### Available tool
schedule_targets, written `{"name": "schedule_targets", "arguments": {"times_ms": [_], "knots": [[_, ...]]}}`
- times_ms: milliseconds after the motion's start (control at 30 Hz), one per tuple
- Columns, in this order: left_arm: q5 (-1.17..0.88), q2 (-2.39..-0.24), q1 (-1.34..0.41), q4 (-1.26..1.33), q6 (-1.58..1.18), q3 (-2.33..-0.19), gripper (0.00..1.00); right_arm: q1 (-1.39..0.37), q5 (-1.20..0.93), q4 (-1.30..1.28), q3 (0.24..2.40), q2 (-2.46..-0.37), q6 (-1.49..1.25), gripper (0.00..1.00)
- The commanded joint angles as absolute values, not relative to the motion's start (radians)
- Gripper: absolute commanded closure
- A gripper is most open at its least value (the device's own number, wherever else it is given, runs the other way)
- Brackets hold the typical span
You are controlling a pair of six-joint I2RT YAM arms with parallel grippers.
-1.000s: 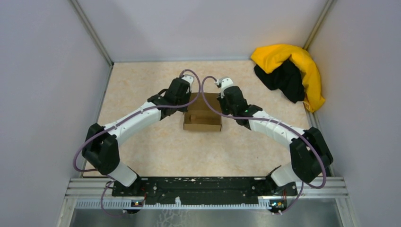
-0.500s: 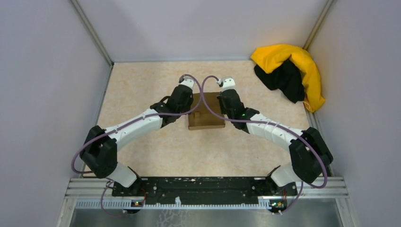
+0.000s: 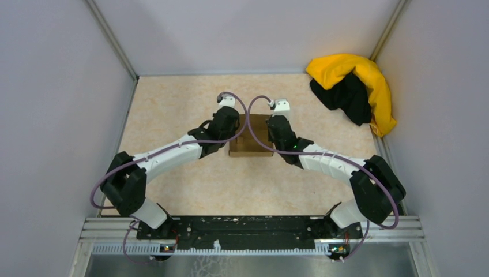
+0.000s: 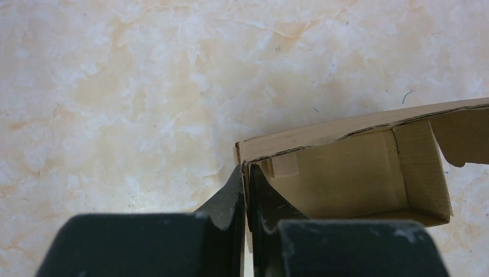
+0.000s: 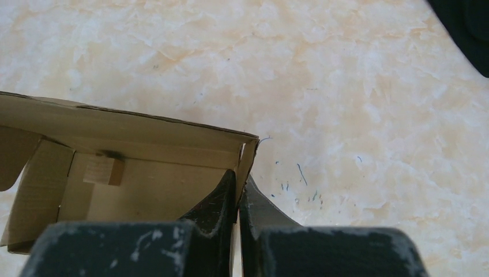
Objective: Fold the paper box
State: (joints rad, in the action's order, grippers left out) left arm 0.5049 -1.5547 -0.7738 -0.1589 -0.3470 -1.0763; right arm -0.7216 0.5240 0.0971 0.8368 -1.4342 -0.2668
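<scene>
Top external: paper box (image 3: 252,139) sits mid-surface (image 3: 184,104), between the arms. A second ago I saw its open inside; now it still faces up, so I judge it is still open. Left gripper (image 4: 245,193) clamps its left wall, right gripper (image 5: 237,199) its right wall.

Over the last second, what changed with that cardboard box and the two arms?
The paper box was open to the overhead view; it still is, with the inside in sight from above. The left tool and right tool kept about the same distance apart, staying pinched on its end walls, so nothing was let go or newly grasped. The yellow-and-black cloth heap did not move.
</scene>
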Motion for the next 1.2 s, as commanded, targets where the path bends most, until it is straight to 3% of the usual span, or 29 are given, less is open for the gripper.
{"name": "schedule_targets", "arguments": {"times_ms": [0,1167], "knots": [[0.488,-1.561,-0.813,-0.014,-0.396,-1.065,0.93,-0.762,0.491,0.231,0.824,-1.429,-0.322,1.0],[0.516,-1.492,-0.828,0.392,-0.348,-0.771,0.93,-0.773,0.546,0.384,0.734,-1.476,-0.375,1.0]]}}
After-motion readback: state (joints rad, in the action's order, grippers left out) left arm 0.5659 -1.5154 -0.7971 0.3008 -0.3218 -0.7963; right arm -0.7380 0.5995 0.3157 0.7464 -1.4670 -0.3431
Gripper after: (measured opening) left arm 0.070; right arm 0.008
